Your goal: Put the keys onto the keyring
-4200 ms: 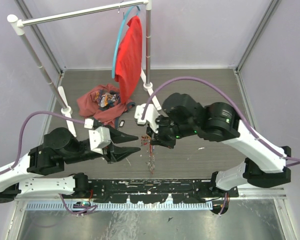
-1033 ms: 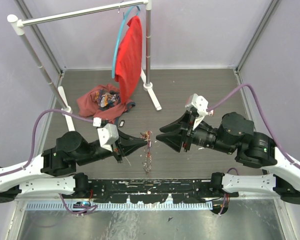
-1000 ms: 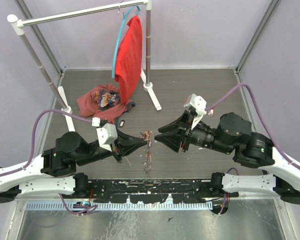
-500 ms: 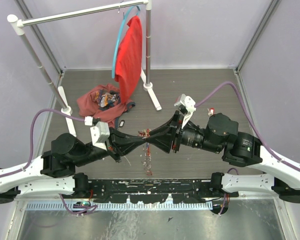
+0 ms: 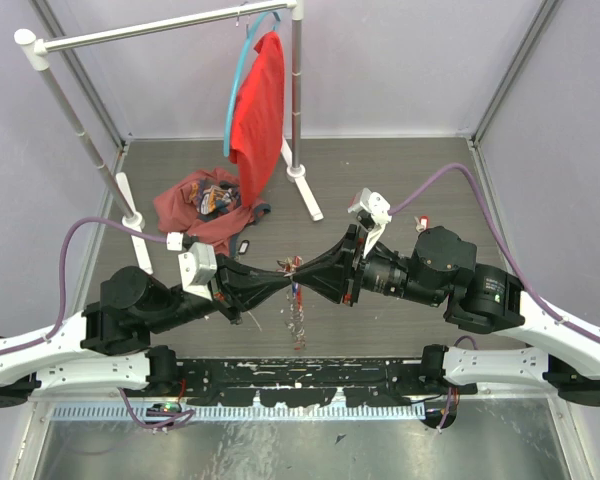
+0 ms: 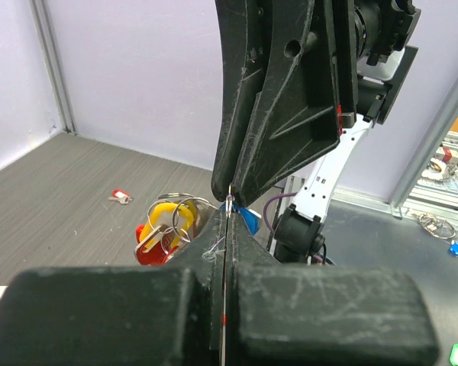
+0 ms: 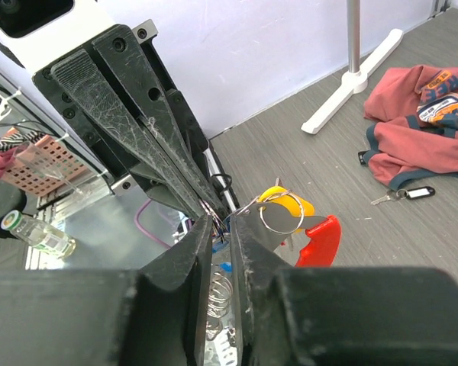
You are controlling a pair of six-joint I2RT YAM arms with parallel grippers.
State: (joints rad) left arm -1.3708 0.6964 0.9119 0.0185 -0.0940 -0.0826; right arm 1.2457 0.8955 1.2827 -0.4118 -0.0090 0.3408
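Tip to tip above the tabletop [image 5: 420, 170], left end effector [image 5: 291, 283] and right end effector [image 5: 306, 280] bar passage, keyring [image 5: 298, 318] dangling between; clothes rack [image 5: 298, 110] and heaped garments [image 5: 195, 205] crowd the left rear; right rear lies open.

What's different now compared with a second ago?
The right gripper swung left from its pulled-back spot and its wide jaws narrowed; its tips now meet the left gripper at the keyring. Whether it grips yet is unclear. The left gripper stayed shut on the keyring; the clothes pile and rack did not move.
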